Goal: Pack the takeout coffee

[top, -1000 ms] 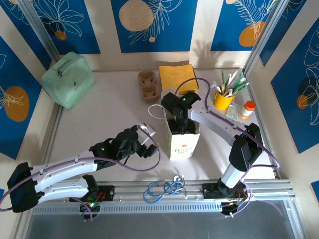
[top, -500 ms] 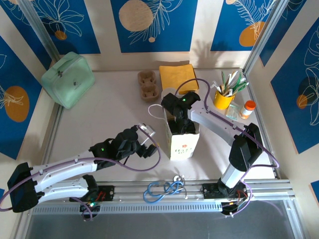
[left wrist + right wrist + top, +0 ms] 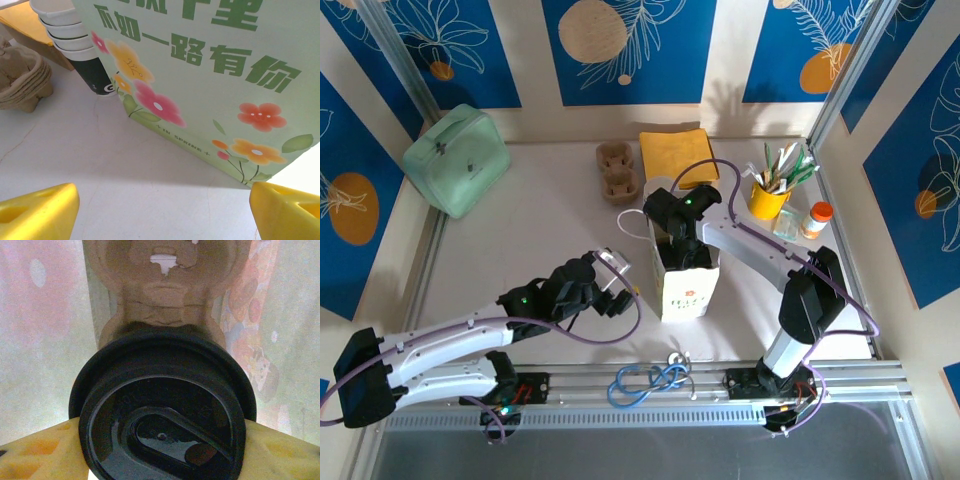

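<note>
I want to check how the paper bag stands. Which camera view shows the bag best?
The top external view: the whole paper bag stands upright, with the right claw inside its open top. The left wrist view gives its flowered side close up; the right wrist view gives its inner walls around a black-lidded cup.

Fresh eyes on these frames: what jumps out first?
The flowered paper bag standing mid-table, with the right gripper reaching into its open top, jaws shut on a black-lidded cup above a cardboard carrier. The left gripper sits open beside the bag's printed side.
</note>
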### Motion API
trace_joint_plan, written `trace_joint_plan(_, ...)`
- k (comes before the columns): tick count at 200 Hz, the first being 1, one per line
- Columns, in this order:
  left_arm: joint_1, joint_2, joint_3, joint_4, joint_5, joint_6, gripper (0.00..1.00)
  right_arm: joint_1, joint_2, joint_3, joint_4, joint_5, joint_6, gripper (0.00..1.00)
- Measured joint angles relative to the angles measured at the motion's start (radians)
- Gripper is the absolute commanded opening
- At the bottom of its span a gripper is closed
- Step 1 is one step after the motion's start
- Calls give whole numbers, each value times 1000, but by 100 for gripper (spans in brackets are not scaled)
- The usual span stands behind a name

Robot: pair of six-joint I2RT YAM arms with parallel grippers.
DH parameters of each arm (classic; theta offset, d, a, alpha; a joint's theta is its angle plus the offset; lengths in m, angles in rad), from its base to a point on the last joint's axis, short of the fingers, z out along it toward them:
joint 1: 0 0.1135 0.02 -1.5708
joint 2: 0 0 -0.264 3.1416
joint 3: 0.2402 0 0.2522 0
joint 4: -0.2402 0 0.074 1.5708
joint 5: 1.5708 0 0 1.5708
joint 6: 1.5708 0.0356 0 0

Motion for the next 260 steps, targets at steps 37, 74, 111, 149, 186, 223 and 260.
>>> trace_joint_plan(37, 0, 0, -2, 0, 0, 0, 88, 0, 3, -4, 3, -4, 0, 62)
trace_joint_plan(74, 0, 0, -5, 0, 0, 0, 88, 0, 9, -4, 4, -6, 0, 62)
trace_joint_plan(111, 0, 0, -5, 0, 0, 0, 88, 0, 10, -4, 3, -7, 0, 62)
trace_joint_plan(149, 0, 0, -5, 0, 0, 0, 88, 0, 16, -4, 6, -7, 0, 62)
trace_joint_plan(186, 0, 0, -5, 0, 0, 0, 88, -2, 18, -5, 8, -7, 0, 62)
trace_joint_plan(223, 0, 0, -5, 0, 0, 0, 88, -5, 23, -10, 14, -11, 0, 61)
trace_joint_plan(260, 0, 0, -5, 0, 0, 0, 88, -5, 24, -11, 16, -11, 0, 61)
